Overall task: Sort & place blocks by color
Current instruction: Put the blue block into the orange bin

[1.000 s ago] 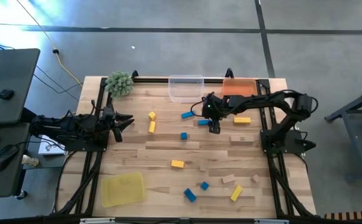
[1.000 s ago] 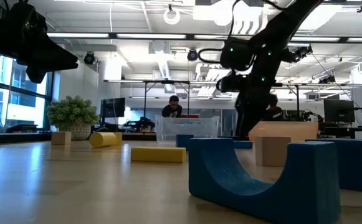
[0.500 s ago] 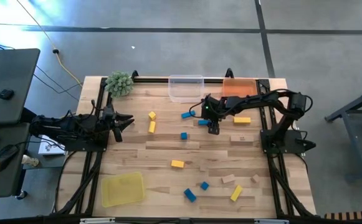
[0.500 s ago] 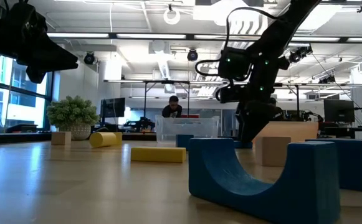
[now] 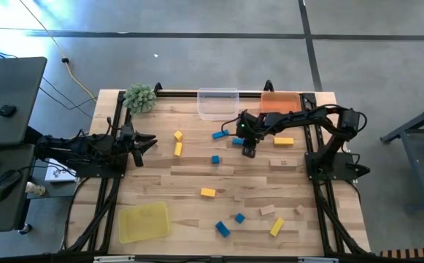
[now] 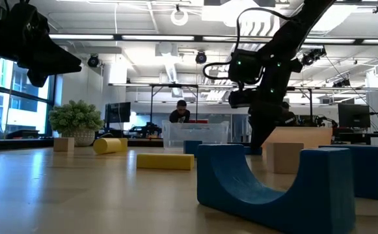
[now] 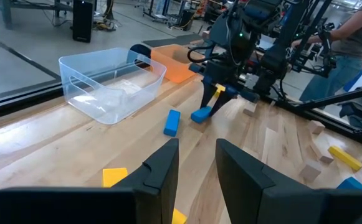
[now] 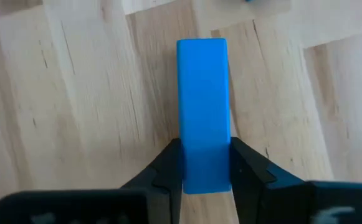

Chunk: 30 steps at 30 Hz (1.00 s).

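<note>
Claw (image 8: pixel 202 163) of the right arm pinches a blue block (image 8: pixel 202 112) on the desk (image 8: pixel 75 93), ready for lifting toward a tray at twelve o'clock.

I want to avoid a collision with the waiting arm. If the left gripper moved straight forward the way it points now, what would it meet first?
Probably the yellow block nearest it; the left gripper points across the table. Height is unclear, so it may pass above.

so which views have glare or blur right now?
Low view: ceiling lights blow out, arms read as silhouettes, the near blue arch block looks soft. Right wrist view: sharp on the blue block, even light. High view: sun patch on the floor.
</note>
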Each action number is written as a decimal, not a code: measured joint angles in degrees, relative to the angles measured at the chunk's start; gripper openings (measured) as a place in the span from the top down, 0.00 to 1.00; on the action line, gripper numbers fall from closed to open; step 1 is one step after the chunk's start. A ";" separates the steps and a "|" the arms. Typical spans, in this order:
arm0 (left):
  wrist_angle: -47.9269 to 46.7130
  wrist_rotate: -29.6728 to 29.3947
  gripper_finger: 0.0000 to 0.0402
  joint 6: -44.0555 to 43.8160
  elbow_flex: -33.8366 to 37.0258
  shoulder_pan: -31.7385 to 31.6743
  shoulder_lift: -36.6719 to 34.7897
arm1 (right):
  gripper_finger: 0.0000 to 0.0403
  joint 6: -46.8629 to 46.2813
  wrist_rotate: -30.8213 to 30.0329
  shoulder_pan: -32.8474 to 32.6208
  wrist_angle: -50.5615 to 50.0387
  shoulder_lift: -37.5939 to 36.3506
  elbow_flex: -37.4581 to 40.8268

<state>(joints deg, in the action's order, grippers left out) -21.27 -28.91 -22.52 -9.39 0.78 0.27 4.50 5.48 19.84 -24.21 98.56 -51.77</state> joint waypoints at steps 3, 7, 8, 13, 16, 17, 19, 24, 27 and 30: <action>0.01 0.00 0.76 0.04 -0.01 0.00 0.00 | 0.81 -3.55 1.57 0.00 -0.16 -0.11 -0.02; 0.03 0.00 0.76 0.13 0.00 0.00 0.00 | 0.81 -7.67 2.48 -0.21 -1.22 -1.58 0.19; 0.03 0.00 0.76 0.13 -0.02 0.00 -0.02 | 0.81 -8.63 2.04 -0.32 -1.10 -2.28 0.20; 0.05 0.00 0.76 0.13 0.00 0.00 0.00 | 0.81 -12.01 0.17 -0.37 -1.12 -6.28 0.20; 0.06 0.00 0.76 0.13 0.00 0.00 0.00 | 0.81 -13.57 -2.93 -0.37 -1.63 -9.30 0.20; 0.06 0.00 0.76 0.13 0.00 0.00 -0.01 | 0.81 -13.73 -4.09 -0.37 -2.13 -10.27 0.20; 0.06 0.00 0.76 0.13 -0.02 0.00 0.00 | 0.81 -14.50 -6.53 -0.37 -2.55 -12.37 0.20; 0.06 0.00 0.76 0.13 0.00 0.00 0.00 | 0.81 -15.00 -12.07 -0.33 -3.88 -17.44 0.17; 0.06 0.00 0.76 0.13 0.00 0.02 0.00 | 0.81 -14.84 -16.74 -0.33 -4.79 -20.35 0.16; 0.08 0.00 0.76 0.13 0.00 0.02 -0.01 | 0.81 -14.59 -22.32 0.01 -5.52 -22.98 0.13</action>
<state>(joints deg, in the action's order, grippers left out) -21.19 -28.91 -22.39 -9.39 0.80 0.26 -10.08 -16.83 19.85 -29.72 75.58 -51.64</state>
